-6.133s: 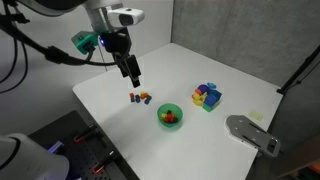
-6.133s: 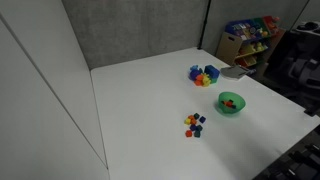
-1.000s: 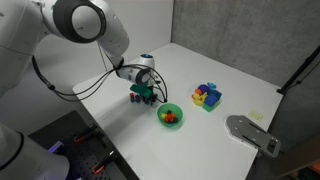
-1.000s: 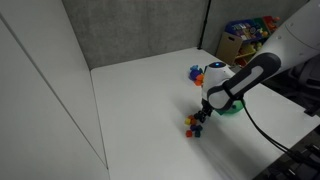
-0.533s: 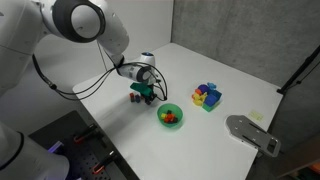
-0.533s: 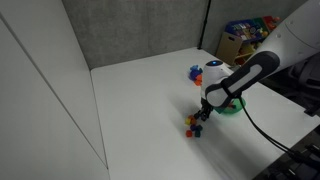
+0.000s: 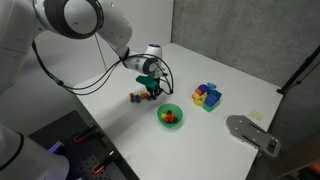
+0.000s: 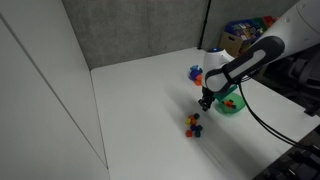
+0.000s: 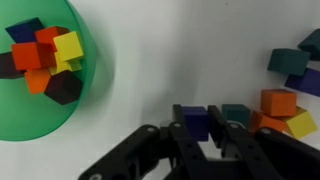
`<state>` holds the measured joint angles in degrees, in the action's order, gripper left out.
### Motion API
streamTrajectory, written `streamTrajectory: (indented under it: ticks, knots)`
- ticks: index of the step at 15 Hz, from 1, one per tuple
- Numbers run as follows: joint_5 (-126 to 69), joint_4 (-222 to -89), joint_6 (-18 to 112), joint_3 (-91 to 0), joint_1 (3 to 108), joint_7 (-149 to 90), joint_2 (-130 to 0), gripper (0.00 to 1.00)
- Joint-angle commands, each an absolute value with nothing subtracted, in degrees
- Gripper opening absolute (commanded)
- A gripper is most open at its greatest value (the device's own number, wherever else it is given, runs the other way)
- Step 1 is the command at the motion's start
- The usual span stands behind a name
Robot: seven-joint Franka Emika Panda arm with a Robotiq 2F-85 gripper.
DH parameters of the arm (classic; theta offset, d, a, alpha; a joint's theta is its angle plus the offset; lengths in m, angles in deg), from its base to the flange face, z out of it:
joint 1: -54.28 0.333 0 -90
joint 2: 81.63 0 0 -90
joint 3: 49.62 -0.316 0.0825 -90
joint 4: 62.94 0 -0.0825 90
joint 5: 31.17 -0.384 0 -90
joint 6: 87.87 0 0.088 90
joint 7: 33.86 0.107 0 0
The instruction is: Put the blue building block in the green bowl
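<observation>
White table [image 7: 240,70] fills most of both exterior views. The arm [image 7: 110,35] reaches in from upper left, wrist over mid-table. The bowl [image 9: 40,122], green, sits at the left of the wrist view and already holds several small pieces [image 9: 45,55]; in an exterior view it lies right of centre [image 8: 241,105]. The gripper [image 9: 196,128] is at bottom centre of the wrist view, clenched on the blue block [image 9: 195,116], which is pinched between the two fingers. It looks clear of the table and off to the right of the bowl, not over it. Loose blocks [image 9: 280,102] lie at right. Risks, as judgement: the grip looks to be at the fingertips only, so a quick swing could let the block twist out and drop short onto the table. A low carry could knock the bowl rim and shove it. The bowl is shallow and part full, so a high release might bounce the block out. Hard to read: the block is too small to make out at the gripper [image 7: 152,90] in the exterior views. The wrist view cuts off the bowl's left side and the gripper body, and a dark piece in the bowl is of unclear colour.
</observation>
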<state>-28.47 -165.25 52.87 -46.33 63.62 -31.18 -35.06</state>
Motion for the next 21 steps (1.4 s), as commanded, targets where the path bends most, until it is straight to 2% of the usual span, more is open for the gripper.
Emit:
streamTrajectory:
  ticks: [1,10,19,20,21]
  knots:
    - [-28.4,-163.2,46.3,-46.8,61.2,-30.0,-37.9,0.11]
    - [-27.7,-162.2,36.4,-44.0,57.1,-26.2,-43.1,0.11]
    - [-28.7,-161.5,34.8,-41.6,52.4,-23.9,-38.5,0.11]
    - [-29.0,-161.5,34.5,-41.9,51.9,-24.2,-38.2,0.42]
    - [-29.3,-161.5,34.6,-42.1,51.6,-24.4,-38.1,0.55]
